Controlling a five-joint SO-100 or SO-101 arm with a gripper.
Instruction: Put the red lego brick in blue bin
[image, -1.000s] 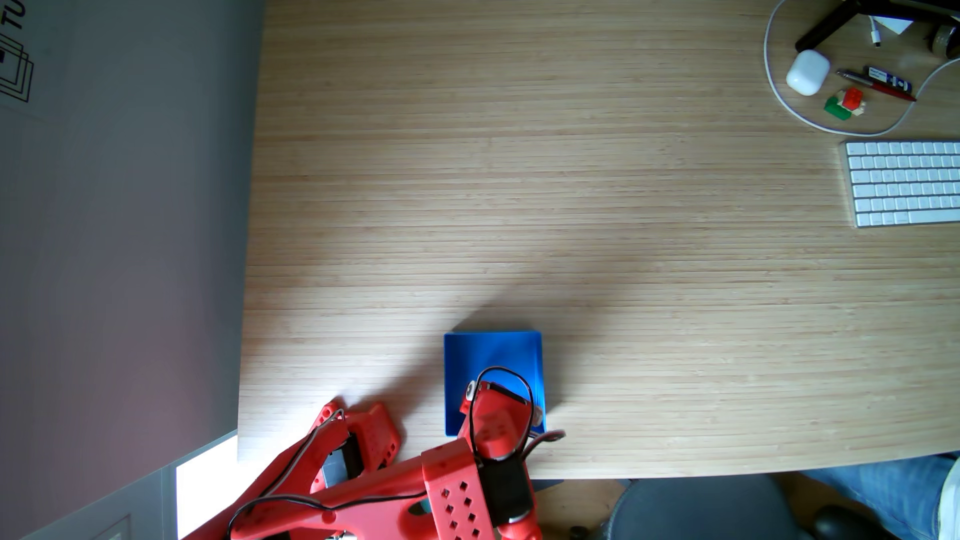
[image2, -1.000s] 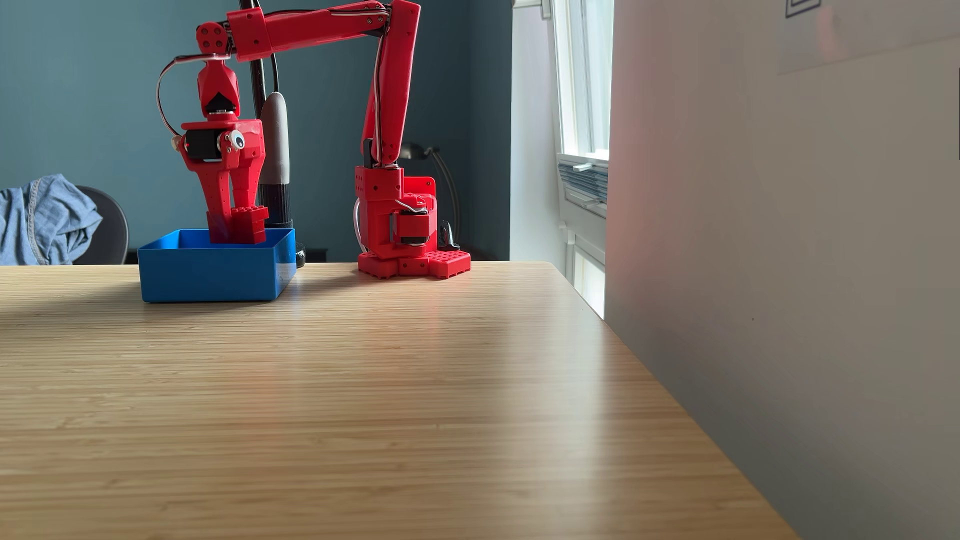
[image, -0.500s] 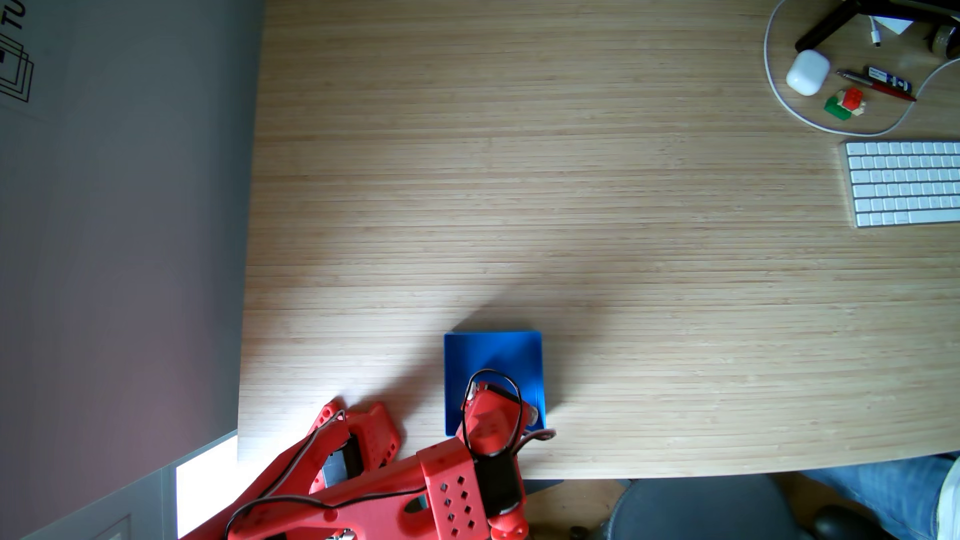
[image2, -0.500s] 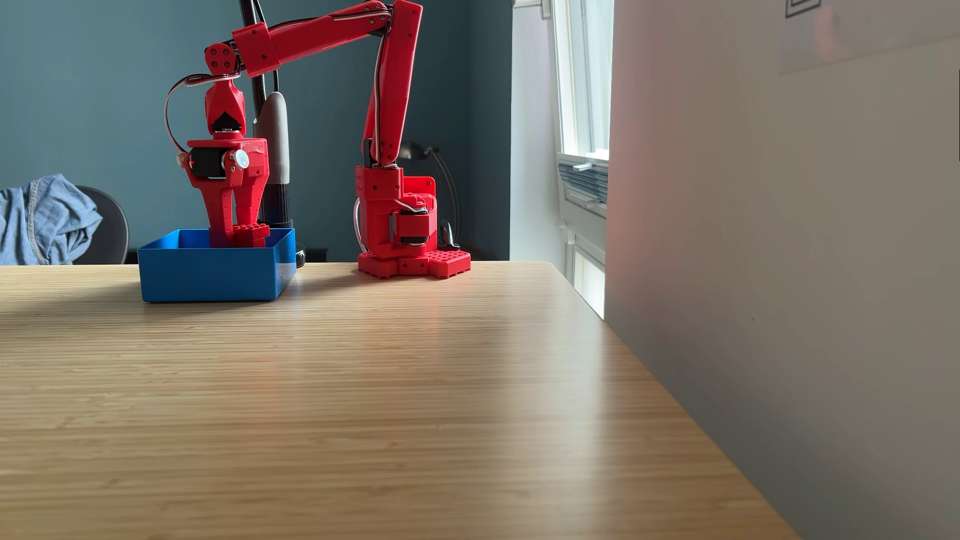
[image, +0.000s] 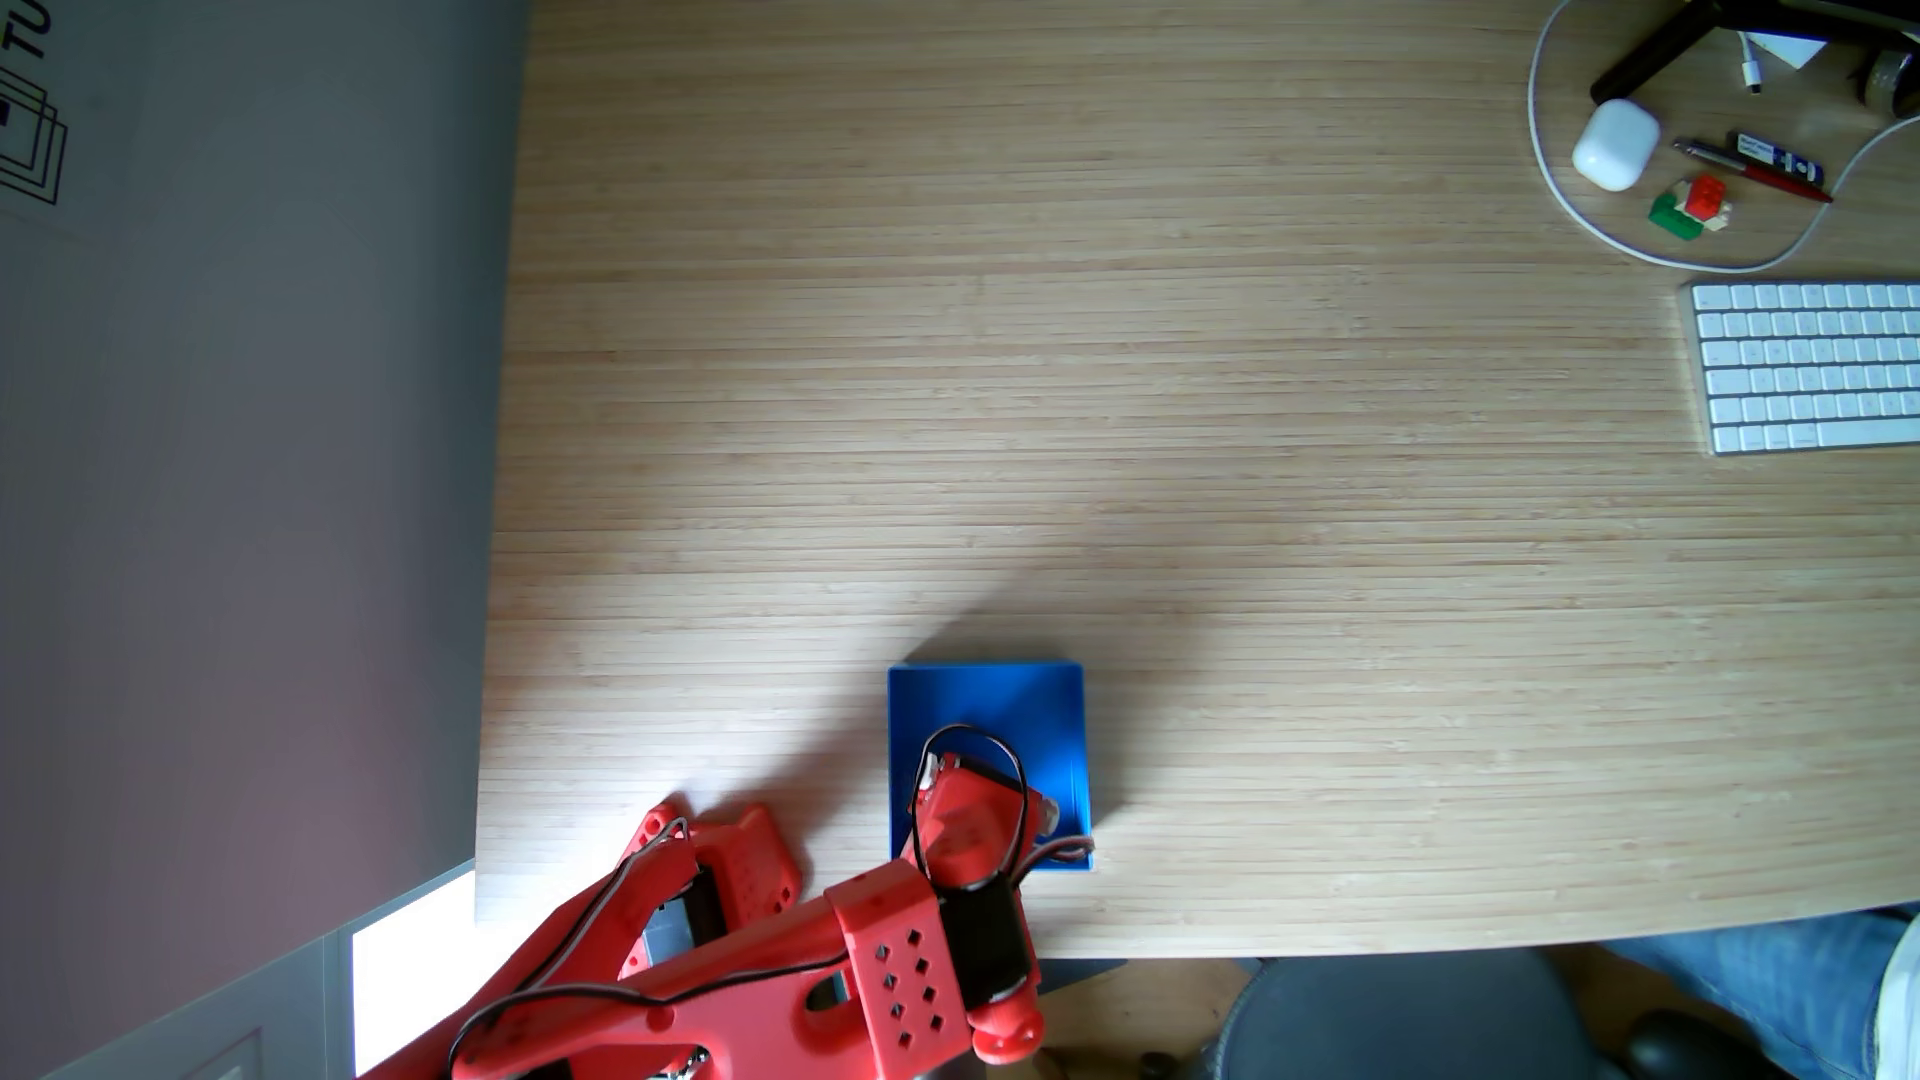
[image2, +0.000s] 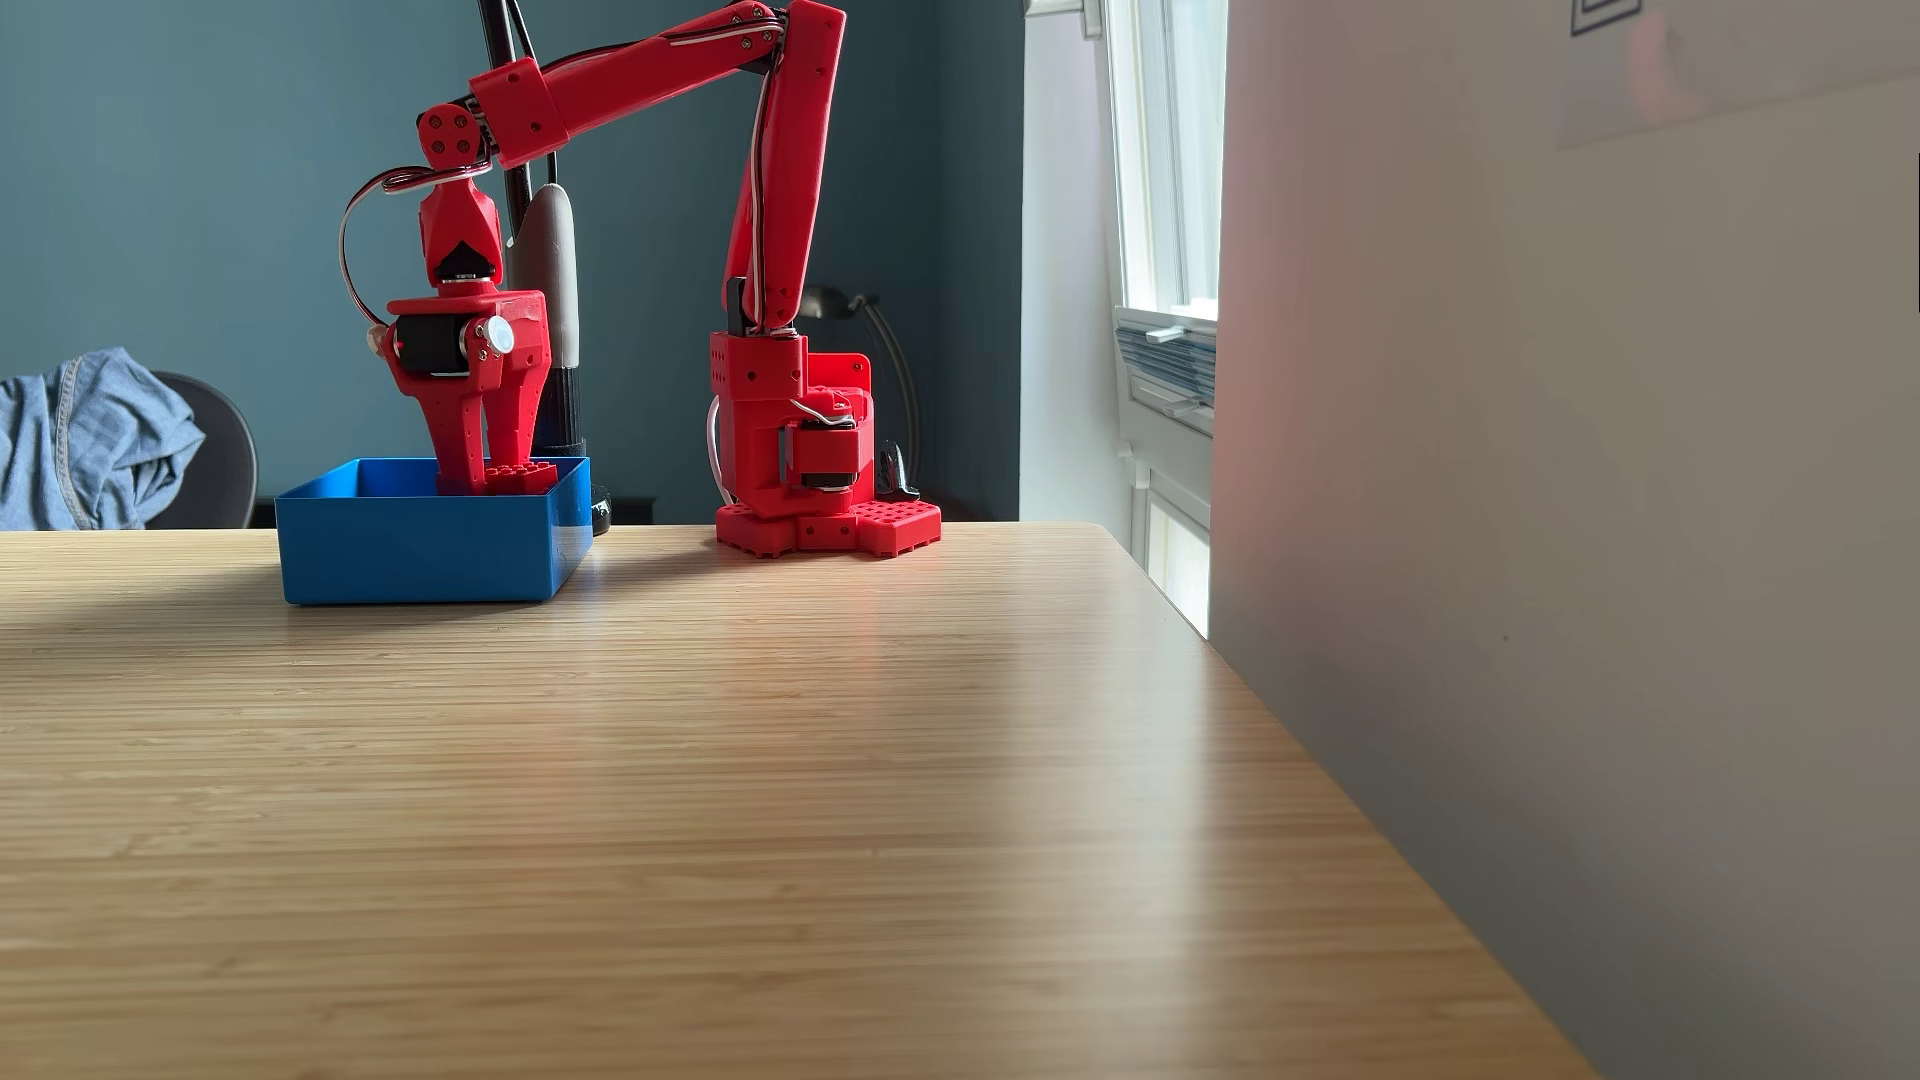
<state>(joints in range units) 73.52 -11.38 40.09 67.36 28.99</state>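
The blue bin (image2: 426, 550) stands on the wooden table near the arm's base, at the table's near edge in the overhead fixed view (image: 987, 696). My red gripper (image2: 488, 480) points straight down into the bin, its tips sunk below the rim. It is shut on the red lego brick (image2: 520, 478), of which just the studded top shows above the bin's wall. From above, my wrist (image: 971, 831) covers the lower half of the bin and hides the brick and the fingers.
The arm's base (image2: 821, 457) sits right of the bin. A black lamp post (image2: 545, 291) rises just behind it. Far across the table lie a keyboard (image: 1808, 363), a white case (image: 1616, 145), pens (image: 1756, 166) and a small brick stack (image: 1688, 208). A chair (image: 1403, 1018) stands by the table edge.
The gripper has gone down with the brick, a little deeper into the bin, and has drifted slightly toward the arm's base. The bin has not moved.
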